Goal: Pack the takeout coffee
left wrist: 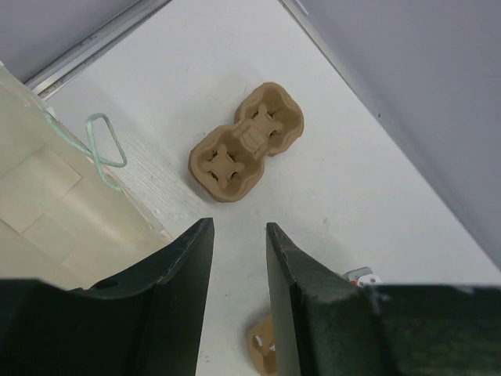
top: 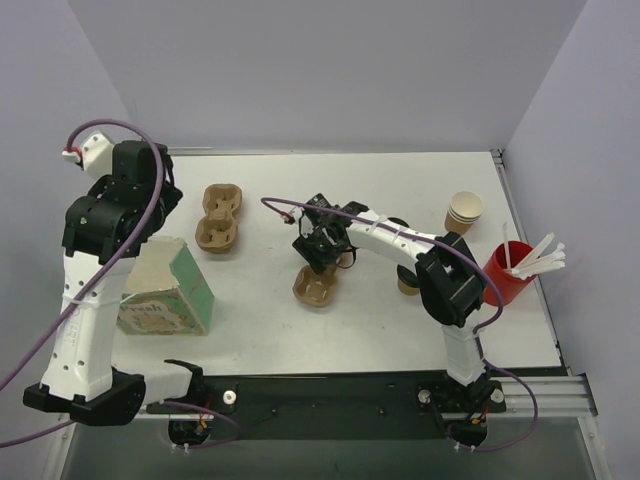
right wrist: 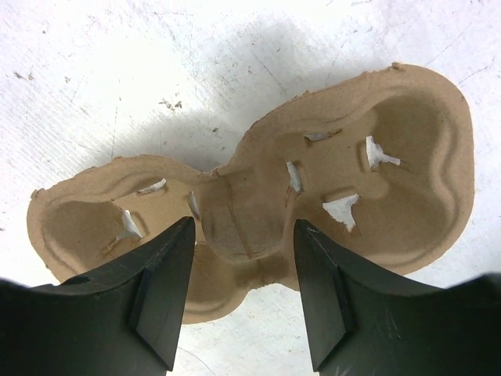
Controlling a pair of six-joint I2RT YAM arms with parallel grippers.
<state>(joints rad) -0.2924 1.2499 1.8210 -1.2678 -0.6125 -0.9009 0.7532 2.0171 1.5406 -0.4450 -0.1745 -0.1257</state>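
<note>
The carrier is rough matt moulded pulp, the table scuffed matt white, the fingers smooth plastic.

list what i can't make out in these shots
- Top view: the right arm covers nearly all of the brown cup.
- Right wrist view: the right gripper straddles the middle ridge of the cup carrier; contact is unclear.
- Top view: print on the paper bag is too small to read.
- Top view: the left gripper is hidden under its own arm.
</note>
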